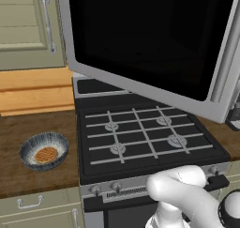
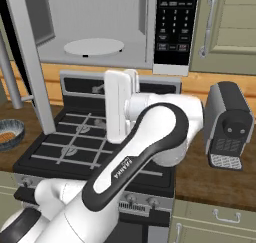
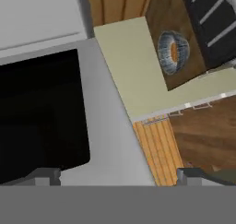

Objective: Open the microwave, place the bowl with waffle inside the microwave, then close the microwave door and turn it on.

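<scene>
Silver-framed microwave door (image 1: 154, 39) stands swung open; you see its black glass across the top of the left base view, hanging out over the black gas stove (image 1: 145, 138). Its slim vertical handle (image 1: 228, 53) runs down the door's free edge.

Microwave (image 2: 120, 29) cavity is exposed in the right base view: grey walls, a pale round turntable (image 2: 93, 46) on the floor, and the black keypad strip (image 2: 173, 24) at its right side.

Bowl (image 1: 44, 150) sits on the brown wooden worktop (image 1: 37, 124) to the left of the stove, near the worktop's front edge and apart from the stove's side. Waffle (image 1: 46, 155) lies inside the bowl, orange-brown, roughly centred. You find the same bowl at the left border of the right base view, partly cut off.

Tool (image 3: 117, 177): the two dark tips stand far apart at the bottom corners of the hand view, nothing between them. That view looks past the door's frame and glass toward the bowl on the worktop corner, well away from the tips.

Dark grey coffee machine (image 2: 228, 124) stands on the worktop to the right of the stove. Beige cabinet door (image 1: 28, 27) sits above the worktop at upper left.
</scene>
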Motion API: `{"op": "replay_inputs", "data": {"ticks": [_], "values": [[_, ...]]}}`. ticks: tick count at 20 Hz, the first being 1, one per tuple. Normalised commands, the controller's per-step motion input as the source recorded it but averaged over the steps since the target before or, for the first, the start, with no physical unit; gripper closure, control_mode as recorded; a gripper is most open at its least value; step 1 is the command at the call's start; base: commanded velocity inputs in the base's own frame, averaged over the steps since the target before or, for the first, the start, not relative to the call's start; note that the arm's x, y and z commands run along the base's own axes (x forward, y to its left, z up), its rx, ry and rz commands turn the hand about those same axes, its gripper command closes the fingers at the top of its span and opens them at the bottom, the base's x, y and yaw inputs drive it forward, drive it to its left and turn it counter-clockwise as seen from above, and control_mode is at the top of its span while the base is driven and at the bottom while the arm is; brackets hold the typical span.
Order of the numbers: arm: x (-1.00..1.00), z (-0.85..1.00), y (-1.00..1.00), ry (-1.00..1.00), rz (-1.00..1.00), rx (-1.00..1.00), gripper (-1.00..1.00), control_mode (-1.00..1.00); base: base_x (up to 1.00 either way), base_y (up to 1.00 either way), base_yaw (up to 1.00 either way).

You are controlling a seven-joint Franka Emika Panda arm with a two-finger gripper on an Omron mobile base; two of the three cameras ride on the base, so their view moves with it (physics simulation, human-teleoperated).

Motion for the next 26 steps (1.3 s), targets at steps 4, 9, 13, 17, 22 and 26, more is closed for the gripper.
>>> {"op": "replay_inputs", "data": {"ticks": [4, 9, 13, 17, 22, 26], "values": [[0.75, 0.10, 0.43, 0.26, 0.35, 0.31, -1.00, -1.00, 0.00, 0.00, 0.00], [0.10, 0.18, 0.39, 0.12, 0.32, 0.07, -1.00, -1.00, 0.00, 0.00, 0.00], [-0.40, 0.19, 0.46, -0.08, 0.23, 0.00, -1.00, -1.00, 0.00, 0.00, 0.00], [-0.56, 0.03, 0.39, -0.26, 0.22, 0.00, -1.00, -1.00, 0.00, 0.00, 0.00], [-0.19, 0.04, 0.53, -0.14, 0.09, 0.00, -1.00, -1.00, 0.00, 0.00, 0.00], [-0.17, 0.25, 0.85, -0.09, 0.00, 0.00, -1.00, -1.00, 0.00, 0.00, 0.00]]}}
